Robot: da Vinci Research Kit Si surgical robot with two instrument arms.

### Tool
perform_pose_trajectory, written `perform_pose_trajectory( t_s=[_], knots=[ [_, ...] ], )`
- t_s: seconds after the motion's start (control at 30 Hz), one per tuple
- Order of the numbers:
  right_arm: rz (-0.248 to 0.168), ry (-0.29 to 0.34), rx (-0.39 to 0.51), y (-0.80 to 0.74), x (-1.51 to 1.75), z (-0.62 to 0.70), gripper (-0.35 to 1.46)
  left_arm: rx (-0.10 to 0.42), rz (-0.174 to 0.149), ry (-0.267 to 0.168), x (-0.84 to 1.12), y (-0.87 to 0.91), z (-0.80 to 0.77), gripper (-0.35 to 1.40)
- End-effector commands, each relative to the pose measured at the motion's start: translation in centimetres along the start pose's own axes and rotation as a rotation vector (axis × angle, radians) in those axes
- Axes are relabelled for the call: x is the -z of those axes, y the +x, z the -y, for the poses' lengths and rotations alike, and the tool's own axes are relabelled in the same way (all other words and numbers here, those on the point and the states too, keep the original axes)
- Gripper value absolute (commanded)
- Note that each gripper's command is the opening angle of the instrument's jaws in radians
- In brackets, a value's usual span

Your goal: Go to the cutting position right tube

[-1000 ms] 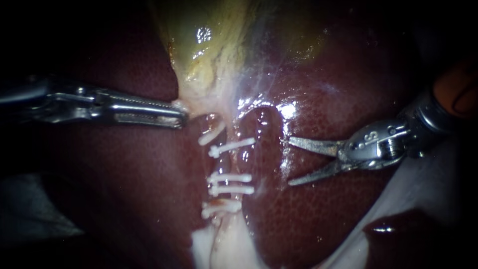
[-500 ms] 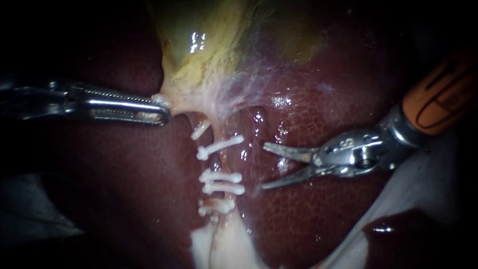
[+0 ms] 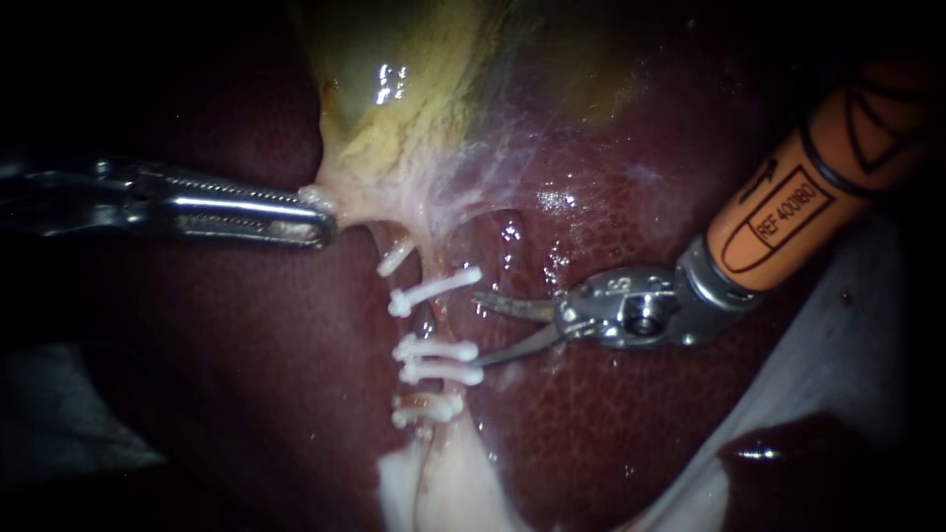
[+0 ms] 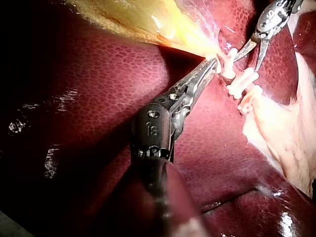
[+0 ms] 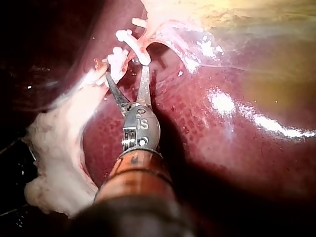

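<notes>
Liver tissue, dark red and glossy (image 3: pixel 641 433) (image 4: pixel 98 98) (image 5: pixel 222 163), fills most of every view. Above it in the endoscope view lies the yellow-green gallbladder (image 3: pixel 414 108) (image 4: pixel 138 22) (image 5: pixel 256 15), whose lower edge thins into pale stringy tissue. A strip of whitish fatty tissue (image 3: pixel 434 493) (image 4: pixel 281 133) (image 5: pixel 59 163) runs away below the clips.

From the left comes the silver left instrument (image 3: pixel 320 207) (image 4: pixel 212 64). Its long toothed claw is clamped on the pale tissue at the gallbladder's lower edge.

From the upper right comes the right instrument (image 3: pixel 480 330) (image 4: pixel 247 61) (image 5: pixel 126 74), with an orange sleeve (image 3: pixel 788 217) on its shaft. Its claw, two thin tapered blades, stands spread apart and holds nothing.

The right tube (image 3: pixel 445 320), pale and pinkish, runs downward from the gallbladder's edge. An upper white plastic clip (image 3: pixel 434 289) crosses it, and a lower pair of white clips (image 3: pixel 439 372) sits close together further down. The blade tips lie just beside the tube on its right, level with the bare stretch between the upper clip and the pair. One tip is near the end of the upper clip and the other near the end of the pair. Whether either blade touches a clip cannot be told
</notes>
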Motion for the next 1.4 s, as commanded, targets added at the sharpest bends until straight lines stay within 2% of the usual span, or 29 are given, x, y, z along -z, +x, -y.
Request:
perform_pose_trajectory(
  t_s=[0.03, 0.37, 0.57, 0.67, 0.83, 0.9, 1.03, 1.2, 1.4],
  knots=[
    [-0.010, 0.010, -0.008, 0.02, -0.02, -0.01, 1.45, 0.000, 0.000, 0.000, 0.00, 0.00, 0.00, -0.35],
    [-0.058, 0.137, -0.040, 0.18, -0.27, -0.05, 1.43, 0.000, 0.000, 0.000, 0.00, 0.00, 0.00, -0.35],
    [-0.052, 0.196, -0.032, 0.19, -0.41, -0.05, 1.40, 0.000, 0.000, -0.001, 0.00, 0.00, 0.01, -0.35],
    [-0.063, 0.217, -0.034, 0.20, -0.51, -0.05, 1.38, 0.000, 0.000, -0.001, 0.00, 0.00, 0.02, -0.35],
    [-0.091, 0.222, -0.046, 0.27, -0.66, -0.04, 1.38, 0.000, 0.000, 0.000, -0.01, 0.00, 0.02, -0.35],
    [-0.114, 0.225, -0.060, 0.32, -0.73, -0.03, 1.38, 0.000, 0.000, 0.000, -0.02, 0.00, 0.02, -0.35],
    [-0.149, 0.201, -0.083, 0.41, -0.84, -0.04, 1.42, -0.001, 0.000, 0.001, -0.03, -0.01, 0.02, -0.35],
    [-0.169, 0.197, -0.104, 0.46, -0.89, -0.03, 1.43, 0.000, 0.000, 0.001, -0.03, -0.01, 0.02, -0.35],
    [-0.178, 0.202, -0.107, 0.53, -0.89, 0.05, 1.43, 0.000, 0.000, 0.001, -0.04, 0.00, 0.03, -0.35]
  ],
)
